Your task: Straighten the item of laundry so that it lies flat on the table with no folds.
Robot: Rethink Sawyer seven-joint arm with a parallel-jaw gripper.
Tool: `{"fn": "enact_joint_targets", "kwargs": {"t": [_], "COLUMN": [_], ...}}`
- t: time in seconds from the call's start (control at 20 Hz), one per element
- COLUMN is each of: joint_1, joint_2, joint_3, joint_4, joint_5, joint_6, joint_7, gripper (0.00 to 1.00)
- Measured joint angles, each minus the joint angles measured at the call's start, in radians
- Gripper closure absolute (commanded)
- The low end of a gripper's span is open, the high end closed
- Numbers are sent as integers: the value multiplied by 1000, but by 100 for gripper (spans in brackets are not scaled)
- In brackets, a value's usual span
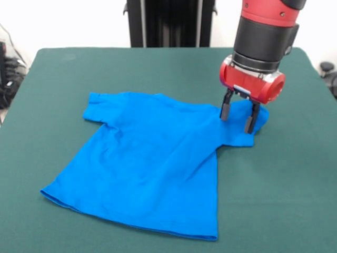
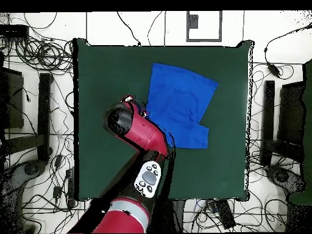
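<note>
The table (image 1: 295, 174), a broad dark green felt top, fills most of both views. On it lies the T-shirt (image 1: 147, 168), bright blue and plain, with no print, label or lettering that can be read. It sits roughly in the middle of the table in the front view, hem toward the camera, mostly spread out, with shallow creases running across the chest. One sleeve lies flat at the picture's left; the other, at the right, is bunched under the arm. The gripper (image 1: 239, 115) hangs from the red and black arm directly over that bunched sleeve. Its two dark fingers (image 1: 225, 108) stand apart, tips above the cloth, which they do not pinch. No writing shows on the arm.
</note>
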Motion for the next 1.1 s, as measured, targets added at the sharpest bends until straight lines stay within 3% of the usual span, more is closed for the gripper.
{"fn": "enact_joint_targets", "kwargs": {"t": [1.1], "joint_1": [-13], "joint_2": [10], "joint_3": [82], "joint_4": [32], "joint_5": [0], "joint_6": [0], "joint_7": [0], "gripper": [0]}}
